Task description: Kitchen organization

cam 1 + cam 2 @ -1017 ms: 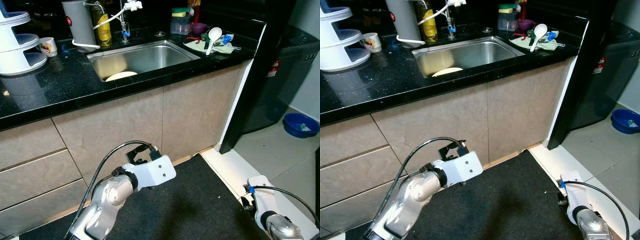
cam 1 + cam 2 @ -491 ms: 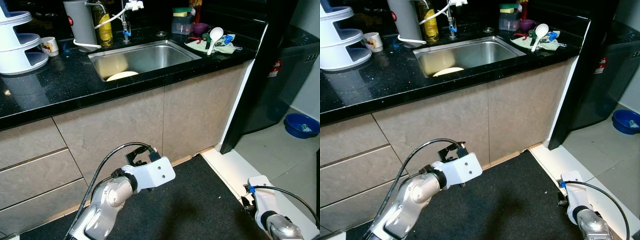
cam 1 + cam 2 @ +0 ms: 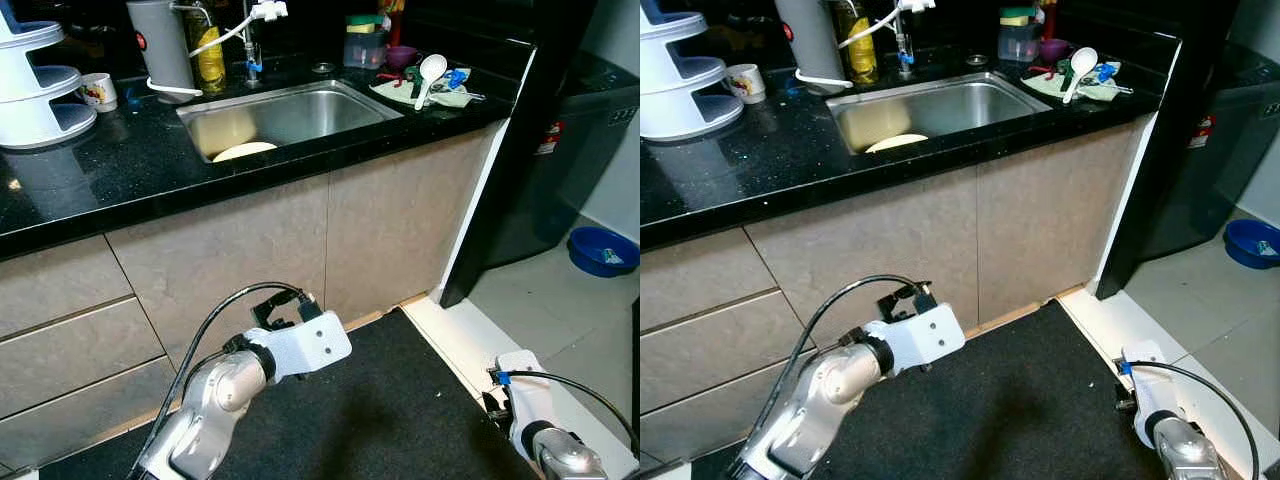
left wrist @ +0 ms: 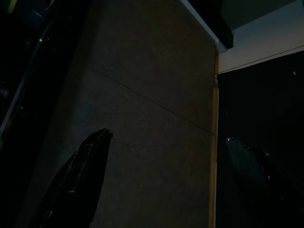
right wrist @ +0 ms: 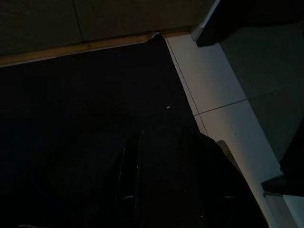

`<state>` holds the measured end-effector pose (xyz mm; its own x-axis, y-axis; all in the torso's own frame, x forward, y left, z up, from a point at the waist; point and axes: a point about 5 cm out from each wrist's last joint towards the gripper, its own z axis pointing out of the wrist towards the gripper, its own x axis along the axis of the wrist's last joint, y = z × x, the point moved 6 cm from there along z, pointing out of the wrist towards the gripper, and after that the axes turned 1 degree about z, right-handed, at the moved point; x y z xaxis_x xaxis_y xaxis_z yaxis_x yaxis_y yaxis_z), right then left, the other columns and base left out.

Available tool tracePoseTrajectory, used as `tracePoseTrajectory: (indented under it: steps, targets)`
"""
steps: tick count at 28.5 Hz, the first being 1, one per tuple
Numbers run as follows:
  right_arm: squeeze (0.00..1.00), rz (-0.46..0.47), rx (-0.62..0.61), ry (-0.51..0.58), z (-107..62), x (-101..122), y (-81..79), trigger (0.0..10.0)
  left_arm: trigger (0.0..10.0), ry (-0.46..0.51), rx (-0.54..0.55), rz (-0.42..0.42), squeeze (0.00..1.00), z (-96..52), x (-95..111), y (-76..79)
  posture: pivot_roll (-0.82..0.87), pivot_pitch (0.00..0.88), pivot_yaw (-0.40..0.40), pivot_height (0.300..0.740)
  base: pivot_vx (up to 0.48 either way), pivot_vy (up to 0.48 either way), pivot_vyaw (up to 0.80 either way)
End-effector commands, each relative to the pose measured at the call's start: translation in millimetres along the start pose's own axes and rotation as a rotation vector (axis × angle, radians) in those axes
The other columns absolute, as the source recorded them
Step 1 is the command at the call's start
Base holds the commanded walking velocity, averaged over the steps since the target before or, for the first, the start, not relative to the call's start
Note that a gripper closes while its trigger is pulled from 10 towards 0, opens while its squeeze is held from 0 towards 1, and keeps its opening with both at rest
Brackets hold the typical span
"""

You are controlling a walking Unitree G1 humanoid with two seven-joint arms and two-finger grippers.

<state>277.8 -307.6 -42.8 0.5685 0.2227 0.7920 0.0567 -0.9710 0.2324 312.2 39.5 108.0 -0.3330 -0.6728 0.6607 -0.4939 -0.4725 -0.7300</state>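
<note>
Left gripper (image 4: 164, 147) gapes wide at the cabinet front (image 3: 400, 215), lower centre; right gripper's (image 5: 164, 183) spread, unclear; dark mat (image 3: 400, 420) below.

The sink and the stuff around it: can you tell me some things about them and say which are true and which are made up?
1. A pale plate lies inside the sink. True.
2. The white spoon lies on the floor. False: it rests on the counter, right of the sink.
3. A blue bowl sits on the floor at the right. True.
4. The left gripper holds a mug. False: its fingers are apart and hold nothing; the mug stands on the counter.
5. The mat under the arms is white. False: it is black.
</note>
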Motion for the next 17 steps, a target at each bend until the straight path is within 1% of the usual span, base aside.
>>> tracePoseTrajectory:
  steps: [1, 17]
  targets:
    - [0.00, 0.022, -0.001, -0.010, 1.9, -0.4, -2.7, 10.0, 10.0, -0.025, -0.012, 0.009, 0.00, -0.2, -8.9, 2.0, 0.04, 0.000, -0.018, 0.740, 0.000, 0.000, 0.00]
    - [0.00, 0.024, -0.005, -0.014, 3.4, 0.5, -4.2, 10.0, 10.0, -0.027, -0.012, 0.006, 0.00, 1.7, -12.3, 1.1, 0.04, 0.000, -0.017, 0.740, 0.000, 0.000, 0.00]
